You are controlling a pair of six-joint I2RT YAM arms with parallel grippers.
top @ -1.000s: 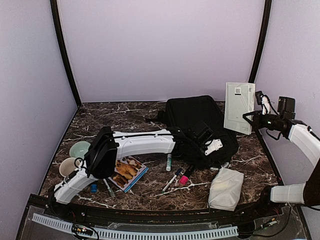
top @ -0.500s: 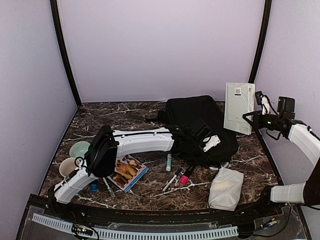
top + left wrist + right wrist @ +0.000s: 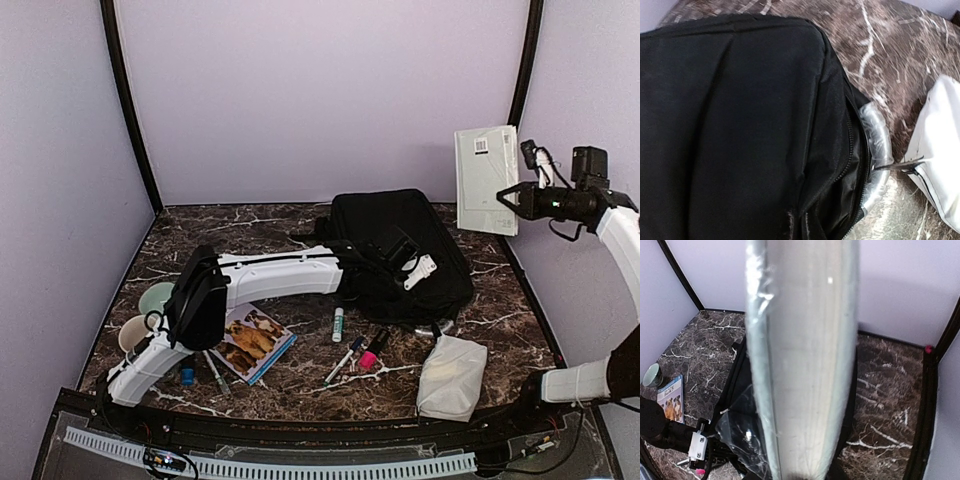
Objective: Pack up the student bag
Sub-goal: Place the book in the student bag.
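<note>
Marble table (image 3: 250, 235) bears student bag (image 3: 385, 215) under closed left gripper (image 3: 415, 265); right gripper (image 3: 507, 197) grips white book (image 3: 485, 180).

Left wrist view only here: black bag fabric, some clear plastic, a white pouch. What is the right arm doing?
Observer: The right gripper is high in the air on the right, clamped on a white wrapped book that stands upright.
Operator: What loose items lie near the bag?
Observer: Several markers lie in front of the student bag, left of the white pouch.
Operator: And further left?
Observer: An illustrated booklet, a green bowl and a mug.
</note>
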